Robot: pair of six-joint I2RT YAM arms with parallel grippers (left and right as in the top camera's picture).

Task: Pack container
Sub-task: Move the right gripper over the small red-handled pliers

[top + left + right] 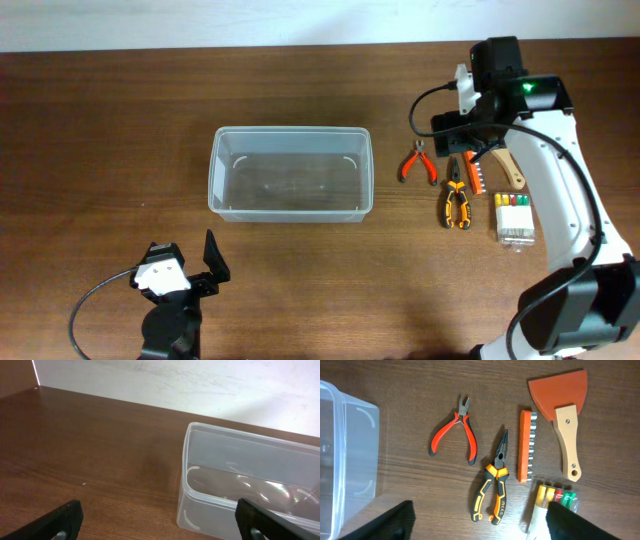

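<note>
The clear plastic container (pixel 290 173) stands empty at the table's middle; it also shows in the left wrist view (pixel 240 485) and at the left edge of the right wrist view (pixel 342 455). My right gripper (pixel 480 522) is open and empty, hovering above the tools right of the container: red-handled cutters (pixel 457 430), black-and-orange pliers (pixel 492 492), an orange bit strip (pixel 526 445), an orange scraper with a wooden handle (pixel 562 415) and a small clear case of coloured bits (pixel 555 500). My left gripper (pixel 160 522) is open and empty near the front left, facing the container.
A white wall (pixel 200 385) borders the table's far edge. Bare wooden tabletop (pixel 100 150) lies left of the container and along the front. The right arm's cable (pixel 425 100) hangs over the tools.
</note>
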